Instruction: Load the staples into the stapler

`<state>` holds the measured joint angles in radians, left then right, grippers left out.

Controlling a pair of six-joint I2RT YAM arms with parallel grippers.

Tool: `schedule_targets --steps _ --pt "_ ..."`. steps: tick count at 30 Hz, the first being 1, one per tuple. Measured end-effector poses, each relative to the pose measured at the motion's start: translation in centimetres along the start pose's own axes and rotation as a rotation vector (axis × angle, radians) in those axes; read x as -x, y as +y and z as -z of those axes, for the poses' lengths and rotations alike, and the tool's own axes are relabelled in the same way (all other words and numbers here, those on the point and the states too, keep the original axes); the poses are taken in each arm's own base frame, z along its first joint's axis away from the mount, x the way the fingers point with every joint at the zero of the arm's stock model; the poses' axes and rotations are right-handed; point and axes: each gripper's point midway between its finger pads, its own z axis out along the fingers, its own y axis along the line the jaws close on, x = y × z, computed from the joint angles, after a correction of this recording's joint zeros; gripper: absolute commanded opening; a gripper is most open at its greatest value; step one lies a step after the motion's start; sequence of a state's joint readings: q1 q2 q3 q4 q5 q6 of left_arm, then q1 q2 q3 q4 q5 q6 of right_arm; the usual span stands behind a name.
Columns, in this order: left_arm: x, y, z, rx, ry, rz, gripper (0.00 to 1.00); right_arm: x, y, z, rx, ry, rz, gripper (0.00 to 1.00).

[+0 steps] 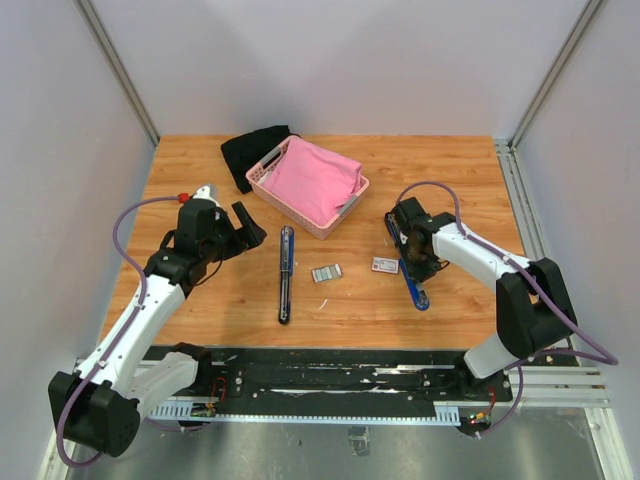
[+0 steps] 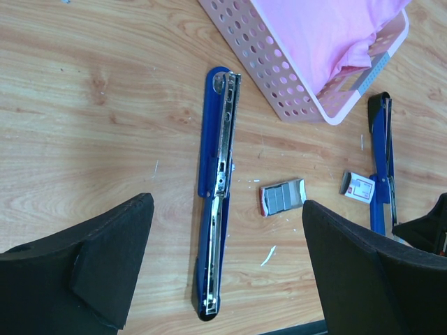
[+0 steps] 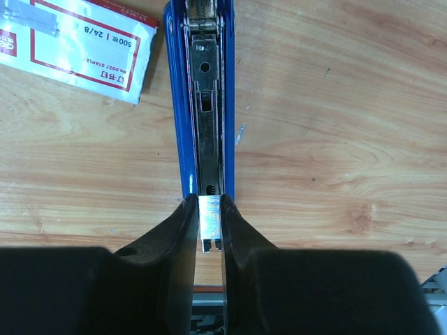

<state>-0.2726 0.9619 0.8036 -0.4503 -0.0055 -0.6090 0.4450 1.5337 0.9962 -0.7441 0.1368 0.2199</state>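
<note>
Two staplers, one staple block, one carton

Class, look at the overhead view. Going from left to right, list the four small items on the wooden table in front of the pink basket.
open blue stapler → block of staples → white staple carton → second blue stapler

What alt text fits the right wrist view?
The right pincer pinches a small silvery staple strip lined up with the channel of an open blue stapler. A red-printed white carton lies beside it on the wooden table.
</note>
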Motion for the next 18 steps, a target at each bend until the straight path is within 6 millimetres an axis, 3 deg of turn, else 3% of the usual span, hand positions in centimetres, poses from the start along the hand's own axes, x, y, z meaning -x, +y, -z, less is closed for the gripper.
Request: schedule_targets --steps 18 --pt "0.04 -0.02 0.06 -0.001 -0.002 0.000 0.92 -0.10 0.03 -0.15 0.006 0.004 0.022 0.12"
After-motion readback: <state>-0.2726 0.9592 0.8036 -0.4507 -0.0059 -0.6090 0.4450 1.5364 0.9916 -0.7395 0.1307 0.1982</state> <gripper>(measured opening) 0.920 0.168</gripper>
